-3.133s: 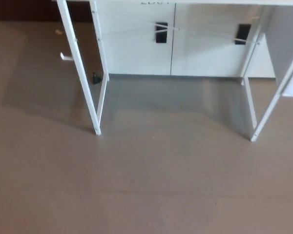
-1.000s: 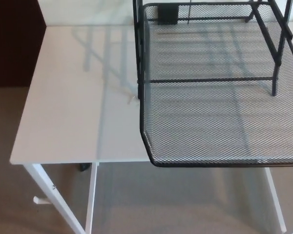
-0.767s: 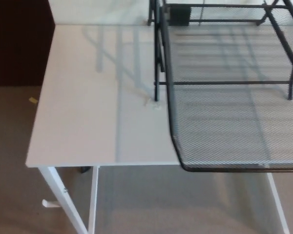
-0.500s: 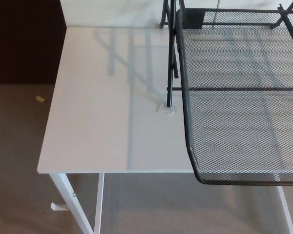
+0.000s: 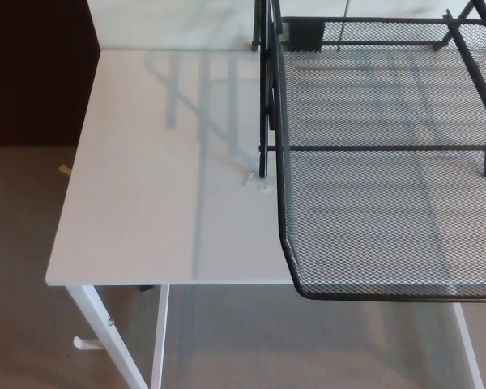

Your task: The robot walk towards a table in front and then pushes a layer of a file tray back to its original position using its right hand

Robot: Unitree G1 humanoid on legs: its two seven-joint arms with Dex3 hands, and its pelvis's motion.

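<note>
A black wire-mesh file tray (image 5: 389, 121) stands on the right part of a white table (image 5: 170, 178). One mesh layer (image 5: 389, 235) is pulled out toward me, and its front rim juts past the table's near edge. The frame's black uprights (image 5: 264, 97) stand at the layer's left side, with another post at the right edge of the picture. Neither of my hands shows in the head view.
The left half of the tabletop is bare white, with a small white scrap (image 5: 255, 180) by the frame's foot. White table legs (image 5: 105, 332) drop to a beige floor (image 5: 24, 324). A dark wall panel (image 5: 32, 73) stands behind at the left.
The whole picture has shifted: from the table's legs and floor to the tabletop and tray, then slightly sideways in the last second. The tray has not visibly moved on the table.
</note>
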